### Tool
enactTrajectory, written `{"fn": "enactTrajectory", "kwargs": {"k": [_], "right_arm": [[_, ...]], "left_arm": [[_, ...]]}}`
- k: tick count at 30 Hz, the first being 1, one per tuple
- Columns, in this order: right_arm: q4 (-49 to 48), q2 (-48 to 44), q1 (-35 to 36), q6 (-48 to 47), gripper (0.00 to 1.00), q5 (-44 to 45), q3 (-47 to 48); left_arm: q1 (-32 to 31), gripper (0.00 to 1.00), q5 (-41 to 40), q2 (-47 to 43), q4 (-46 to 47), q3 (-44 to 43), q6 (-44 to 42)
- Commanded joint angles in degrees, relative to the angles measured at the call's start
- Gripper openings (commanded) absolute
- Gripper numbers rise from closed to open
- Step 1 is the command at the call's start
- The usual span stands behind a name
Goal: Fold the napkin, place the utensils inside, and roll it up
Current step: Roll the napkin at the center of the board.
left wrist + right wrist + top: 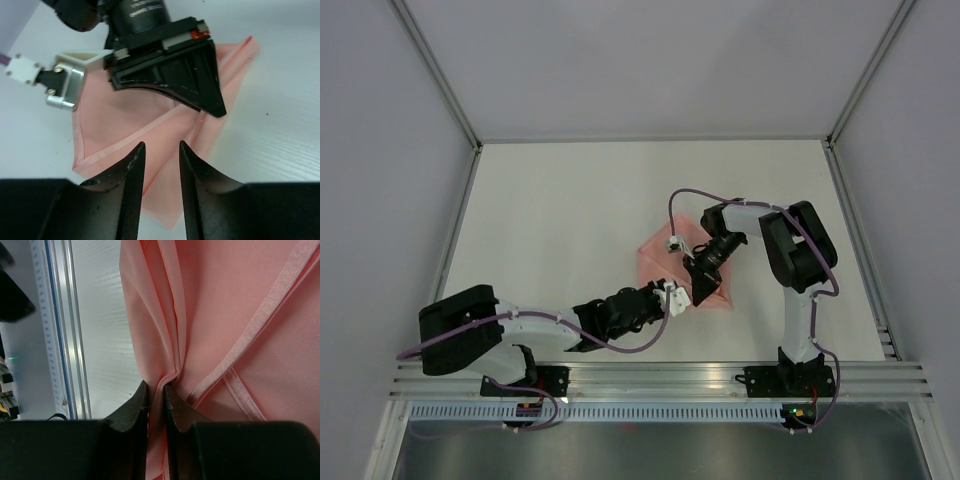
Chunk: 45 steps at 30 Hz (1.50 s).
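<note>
The right gripper (156, 386) is pressed together on a raised pleat of the napkin (240, 305). In the right wrist view its two dark fingertips are seen nipping a soft ridge of pink cloth, with only the cloth's thickness between them. From that pinch the ridge runs straight away from the fingers, close to the napkin's border on the side toward the arms' bases. A hemmed band is seen crossing diagonally beside it, one layer over another, so the cloth is judged to be folded at least once.

The left gripper (160, 146) is held with its jaws a little apart and nothing caught between them. Through the gap the napkin is seen lying flat below. This gripper is placed at the napkin's near-left edge, and the right gripper is seen just to the right of it, also at the napkin's near edge.

The napkin is spread on the table (570, 200) as a compact folded shape. From above, its long axis appears to run from far-left to near-right, though much of it is hidden by the two wrists. The utensils are not seen in any view, and whether they lie under the cloth cannot be told.

The coming move is judged to turn on the line of the pinched pleat. The right gripper is the one in hold of the cloth. The left is the nearer to the free hemmed edge, which lies directly under and ahead of its fingers.
</note>
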State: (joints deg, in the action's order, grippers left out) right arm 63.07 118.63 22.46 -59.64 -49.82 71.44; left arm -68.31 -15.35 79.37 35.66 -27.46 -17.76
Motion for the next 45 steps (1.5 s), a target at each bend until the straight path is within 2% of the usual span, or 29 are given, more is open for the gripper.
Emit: {"fn": "enactTrajectory", "kwargs": {"k": [1, 11, 24, 28, 40, 45], "right_arm": [[-5.5, 4.24, -0.31, -3.65, 0.19, 10.1, -1.04], [-4.97, 5.3, -0.57, -3.82, 0.18, 10.27, -0.69], [-4.88, 5.82, -0.75, -3.47, 0.18, 10.36, -0.07], [-4.8, 6.0, -0.75, -3.29, 0.18, 10.45, 0.19], [-4.88, 6.35, -0.75, -2.77, 0.18, 10.54, 0.46], [-5.06, 6.18, -0.75, -2.41, 0.17, 10.54, 0.28]], "left_arm": [[-4.79, 0.39, -4.94, 5.5, 0.99, -2.86, -8.42], [-6.75, 0.43, -2.4, 15.71, 8.36, -5.23, -14.05], [-6.31, 0.44, 2.96, 22.31, 9.6, -8.13, -12.65], [-4.38, 0.44, 5.33, 23.55, 9.69, -8.83, -10.81], [-2.35, 0.3, 14.2, 24.95, 2.51, -10.59, -1.14], [-1.3, 0.12, 17.9, 25.74, -0.59, -11.39, 3.07]]}}
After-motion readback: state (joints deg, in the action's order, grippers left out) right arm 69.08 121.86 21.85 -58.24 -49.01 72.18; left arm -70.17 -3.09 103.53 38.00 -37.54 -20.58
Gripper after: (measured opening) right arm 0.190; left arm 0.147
